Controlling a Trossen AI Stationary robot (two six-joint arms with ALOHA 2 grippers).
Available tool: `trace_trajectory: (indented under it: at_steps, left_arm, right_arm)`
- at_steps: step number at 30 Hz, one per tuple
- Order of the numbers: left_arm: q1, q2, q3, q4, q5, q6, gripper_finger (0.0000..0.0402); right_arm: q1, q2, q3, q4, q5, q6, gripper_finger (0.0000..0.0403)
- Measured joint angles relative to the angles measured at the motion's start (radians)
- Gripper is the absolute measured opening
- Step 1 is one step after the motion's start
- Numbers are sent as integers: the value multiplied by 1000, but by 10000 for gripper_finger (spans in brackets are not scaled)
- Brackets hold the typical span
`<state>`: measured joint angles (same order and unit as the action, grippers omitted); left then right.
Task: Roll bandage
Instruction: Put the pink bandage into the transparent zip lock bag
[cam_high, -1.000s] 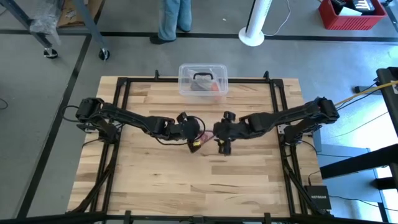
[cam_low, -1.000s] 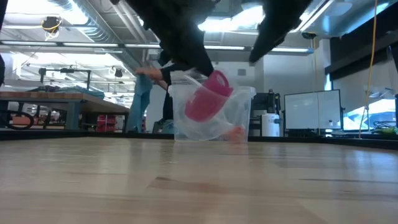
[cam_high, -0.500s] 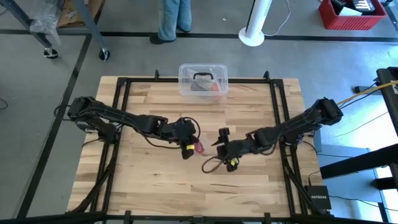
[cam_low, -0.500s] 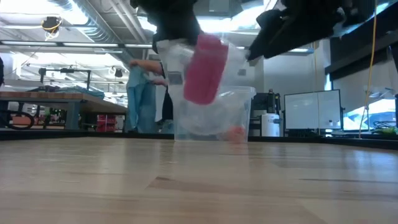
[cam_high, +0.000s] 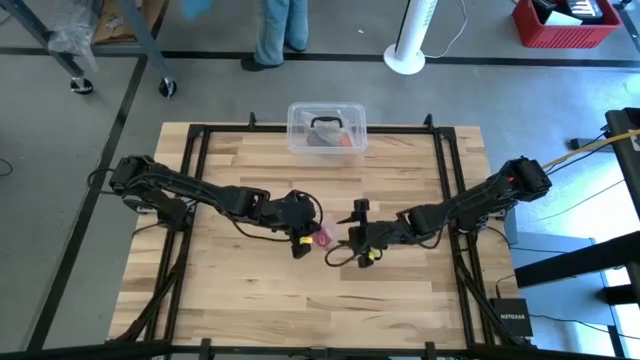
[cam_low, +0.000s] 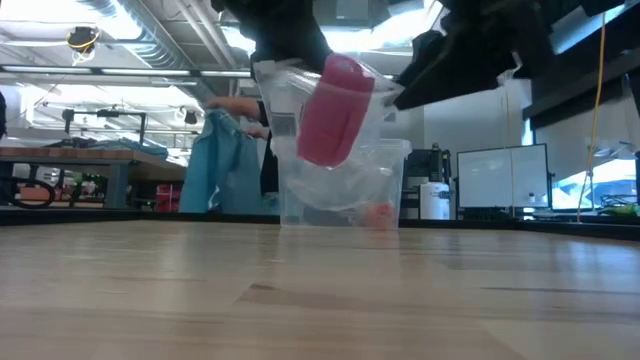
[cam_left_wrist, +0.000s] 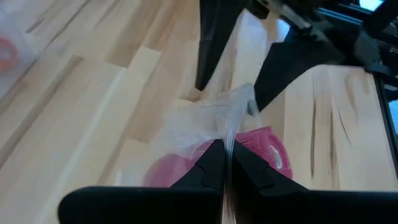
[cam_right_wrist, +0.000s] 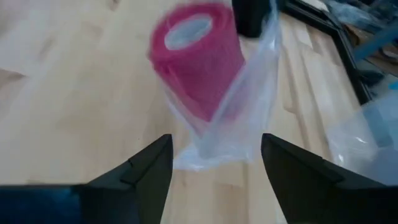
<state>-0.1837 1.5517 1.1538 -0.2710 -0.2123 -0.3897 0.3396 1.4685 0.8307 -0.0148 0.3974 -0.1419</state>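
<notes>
High view first: I have a pale butcher-block wooden counter (cam_high: 250, 290) ringed by a black metal frame, standing on a grey concrete floor marked with dark tape lines. At the far edge of the counter sits one clear plastic box with a black handle (cam_high: 326, 128). Beyond it a person in blue trousers (cam_high: 280, 30) stands on the floor, with a white pedestal (cam_high: 410, 40) near them and a red crate (cam_high: 565, 20) off in the corner.

From the low view the room behind is a workshop with bright ceiling lights, workbenches and a monitor (cam_low: 502, 177); a person holding up a blue cloth (cam_low: 228, 165) is back there.

I count two arms, one box, one bag and one roll. My left claw (cam_high: 302, 240) is pinched together on the top edge of a small clear plastic bag (cam_low: 330, 150), holding it up off the counter near the middle. Inside the bag sits the bandage (cam_low: 335, 110), a pink-red roll with a hollow core. In the left wrist view the dark fingers (cam_left_wrist: 214, 168) meet on the film.

My right claw (cam_high: 360, 245) is just beside the bag, fingers apart, holding nothing; the right wrist view shows the roll between and beyond its fingers (cam_right_wrist: 146, 168).
</notes>
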Motion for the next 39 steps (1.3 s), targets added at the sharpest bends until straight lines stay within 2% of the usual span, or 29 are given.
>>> trace_trajectory:
  at_steps: [4,9,15,17,20,23,26,28,36,39]
  left_arm:
    - [0,0,0,5,2,4,5]
    - [1,0,0,16,2,4,5]
    - [0,0,0,17,3,30,5]
    - [-2,0,0,16,3,38,5]
    - [-5,0,0,8,3,47,5]
    - [-7,0,0,-15,2,65,5]
    - [-7,0,-1,-12,-5,85,5]
    - [-8,0,-1,-14,-8,87,5]
    - [-21,1,-1,30,-9,131,5]
    - [-17,30,0,-16,-2,125,5]
  right_arm:
    - [9,0,0,18,-17,-2,210]
    - [-2,0,0,15,68,-3,142]
    - [11,-6,14,64,2,-13,33]
    - [18,-21,37,39,1,-12,9]
    - [29,-48,92,-44,0,80,17]
    - [26,-60,172,-259,-106,218,16]
    - [31,-60,208,-400,-87,255,5]
    - [36,-60,207,-398,-54,263,8]
    - [33,-37,204,-401,-50,253,6]
    - [33,-30,204,-398,-52,253,4]
